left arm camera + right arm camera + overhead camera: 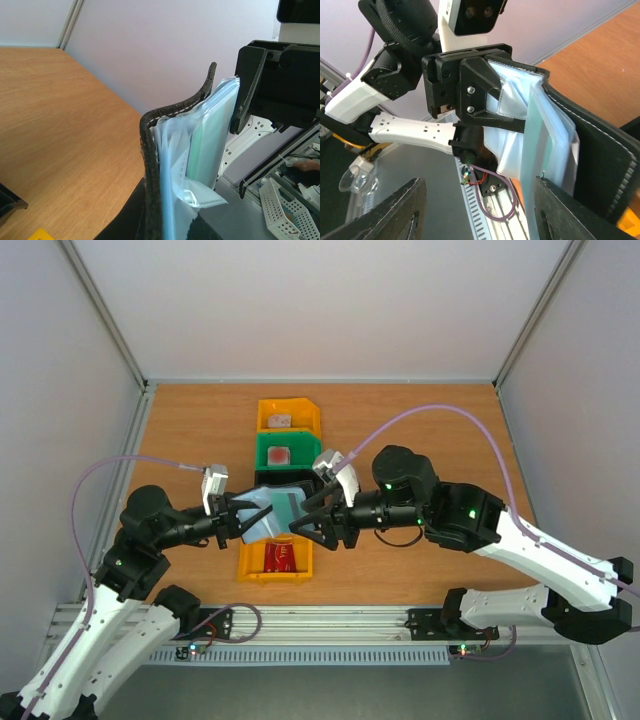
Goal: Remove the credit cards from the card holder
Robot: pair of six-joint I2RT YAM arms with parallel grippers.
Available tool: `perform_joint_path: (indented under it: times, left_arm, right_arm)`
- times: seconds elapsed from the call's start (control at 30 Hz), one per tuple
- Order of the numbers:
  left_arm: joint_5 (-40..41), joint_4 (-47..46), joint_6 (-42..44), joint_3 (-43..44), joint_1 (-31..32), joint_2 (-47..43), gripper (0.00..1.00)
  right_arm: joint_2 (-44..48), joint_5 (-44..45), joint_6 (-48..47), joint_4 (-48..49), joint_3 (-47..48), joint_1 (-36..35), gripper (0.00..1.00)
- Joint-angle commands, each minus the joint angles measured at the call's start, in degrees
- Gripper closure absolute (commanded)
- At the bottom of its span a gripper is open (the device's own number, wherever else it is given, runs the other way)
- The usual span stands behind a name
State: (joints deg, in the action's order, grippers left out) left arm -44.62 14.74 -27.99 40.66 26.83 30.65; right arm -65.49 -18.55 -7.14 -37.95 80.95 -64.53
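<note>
Four bins are standing in a row across the table (420, 410), running from 12 to 6 o'clock: the farthest bin (263, 420), the second bin (263, 452), the third bin (264, 477) and the nearest bin (250, 566). The card holder (268, 512) is hanging above the stretch between the third and nearest bins. The left gripper (237, 515) is sitting at its 9 o'clock, the right gripper (306, 525) at its 4 o'clock. A credit card (281, 556) is lying in the nearest bin, at the card holder's 6 o'clock.

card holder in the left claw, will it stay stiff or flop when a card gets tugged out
Probably floppy: the black stitched folding card holder bows in a curve where the left claw pinches it. Its glossy clear plastic sleeves fan apart loosely, so they likely slip and shift. One claw holds it aloft, so it seems light.
</note>
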Motion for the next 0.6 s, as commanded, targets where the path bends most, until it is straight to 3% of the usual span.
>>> perform_joint_path:
  times: [0.0,0.3,0.57]
  left_arm:
    - [-0.51,-3.18,0.85,-0.09,0.33,-1.15,1.00]
    - [-0.60,-2.84,0.83,0.11,0.33,-1.05,1.00]
    - [-0.29,-2.60,0.68,-0.14,0.33,-0.96,1.00]
  right_arm:
    - [2.47,3.15,1.63,0.30,-1.37,0.29,0.40]
    - [1.15,2.65,1.86,0.57,-1.13,0.28,0.41]
    - [-2.38,-1.55,1.84,1.71,0.76,0.34,0.47]
